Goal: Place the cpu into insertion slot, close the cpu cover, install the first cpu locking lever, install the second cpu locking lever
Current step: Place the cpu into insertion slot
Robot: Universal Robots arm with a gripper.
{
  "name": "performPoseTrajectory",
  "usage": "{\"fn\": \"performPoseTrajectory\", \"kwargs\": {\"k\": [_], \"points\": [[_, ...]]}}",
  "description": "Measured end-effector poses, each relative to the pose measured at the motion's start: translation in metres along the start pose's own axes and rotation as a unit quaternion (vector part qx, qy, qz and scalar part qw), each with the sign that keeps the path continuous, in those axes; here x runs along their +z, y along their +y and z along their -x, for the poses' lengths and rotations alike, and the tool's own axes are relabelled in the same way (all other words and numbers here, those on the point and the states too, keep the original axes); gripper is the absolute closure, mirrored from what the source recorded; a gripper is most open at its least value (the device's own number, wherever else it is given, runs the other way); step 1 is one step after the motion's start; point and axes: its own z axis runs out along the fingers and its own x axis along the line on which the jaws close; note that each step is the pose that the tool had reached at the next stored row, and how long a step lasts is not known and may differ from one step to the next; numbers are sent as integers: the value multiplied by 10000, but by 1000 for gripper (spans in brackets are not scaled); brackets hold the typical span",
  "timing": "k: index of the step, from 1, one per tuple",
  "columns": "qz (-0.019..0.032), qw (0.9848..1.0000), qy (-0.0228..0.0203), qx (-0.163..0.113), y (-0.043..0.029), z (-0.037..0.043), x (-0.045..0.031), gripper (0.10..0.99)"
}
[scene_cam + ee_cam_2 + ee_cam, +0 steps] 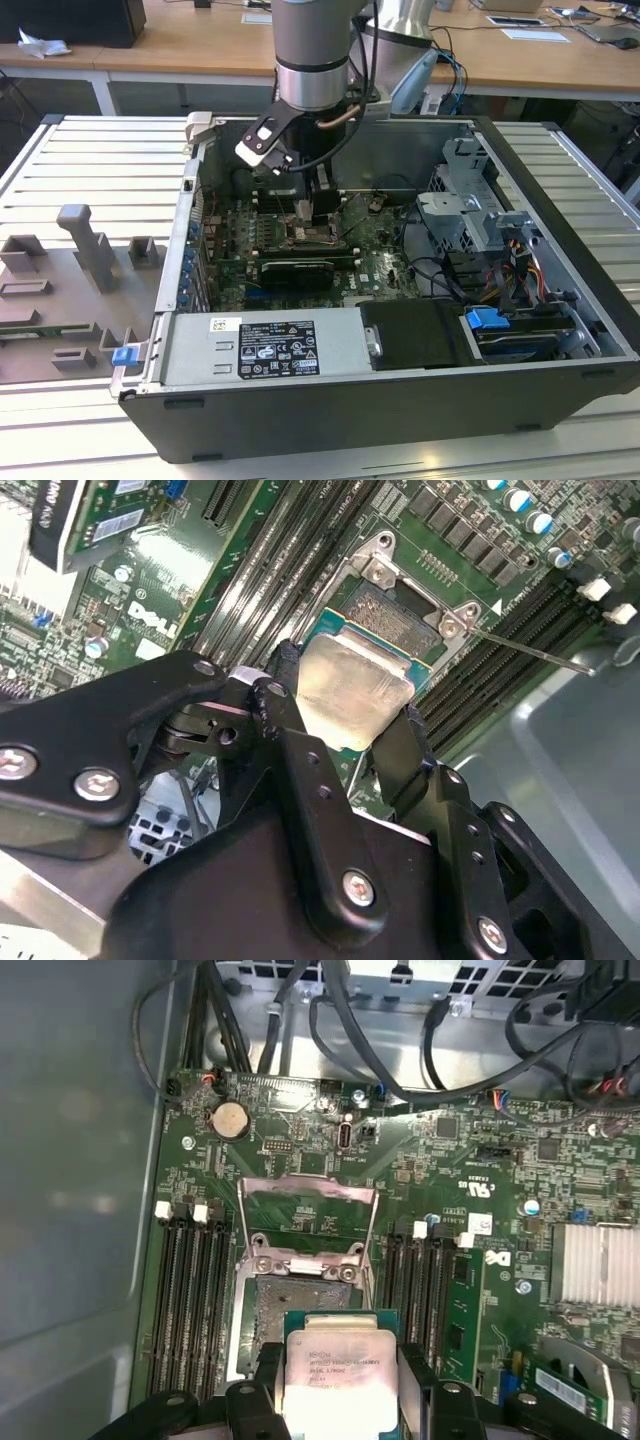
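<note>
While the gripper reaches down into the open computer case, its two black fingers are closed in on opposite edges of the cpu, with the pale metal top facing up in both wrist views. The cpu hangs low over the near part of the insertion slot. The slot's dark centre lies bare beyond it, so I judge the chip not yet seated, though I cannot tell whether any edge touches.

The cpu cover stands swung up and open behind the slot. A thin wire locking lever juts out free beside the slot. By my reckoning all four steps are left, and the first is under way.

As for writing, small dark print sits on the chip's top and white lettering and a logo mark the green motherboard. A black label crowded with symbols is stuck on the grey power supply. I leave all of it unread.
</note>
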Motion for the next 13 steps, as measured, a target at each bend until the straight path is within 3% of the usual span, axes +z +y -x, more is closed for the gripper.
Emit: {"fn": "performPoseTrajectory", "kwargs": {"k": [3, 5, 13], "points": [[0, 10000, 0, 0, -5, 0, 55, 545], [0, 10000, 0, 2, -13, -6, 134, 545], [3, 9999, -14, 166, -23, -30, 259, 545]]}}
